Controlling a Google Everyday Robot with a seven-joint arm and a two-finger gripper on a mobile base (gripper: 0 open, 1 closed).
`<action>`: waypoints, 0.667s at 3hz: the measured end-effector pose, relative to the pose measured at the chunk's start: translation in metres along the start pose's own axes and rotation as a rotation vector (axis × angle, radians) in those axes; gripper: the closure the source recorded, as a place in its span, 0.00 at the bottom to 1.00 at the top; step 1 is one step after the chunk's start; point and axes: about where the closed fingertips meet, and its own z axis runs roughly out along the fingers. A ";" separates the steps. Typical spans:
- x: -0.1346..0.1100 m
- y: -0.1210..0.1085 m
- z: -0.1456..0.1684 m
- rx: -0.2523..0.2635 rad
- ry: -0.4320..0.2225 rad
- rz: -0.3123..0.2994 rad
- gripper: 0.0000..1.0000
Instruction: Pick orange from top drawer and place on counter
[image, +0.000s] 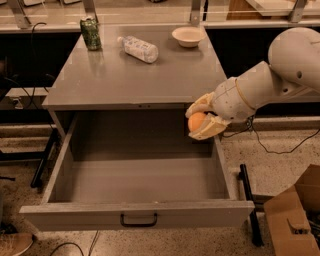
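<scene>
So the hand (199, 120) is clamped around the orange (196, 121), one finger above it and one below. It hangs over the right rear corner of the top drawer (135, 212), just under the front edge of the table (135, 80). The drawer is pulled all the way out, with its little black handle facing front. At the back of the table there's a green can (91, 34) standing upright, a plastic bottle (140, 49) lying on its side, and a white bowl (188, 36). A cardboard box (295, 215) sits on the floor at the lower right.

Orange (196, 120) in end effector (198, 122) over drawer (135, 212)
</scene>
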 end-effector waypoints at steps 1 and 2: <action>0.000 -0.004 0.003 0.004 -0.018 -0.012 1.00; 0.001 -0.042 0.010 0.052 -0.077 -0.062 1.00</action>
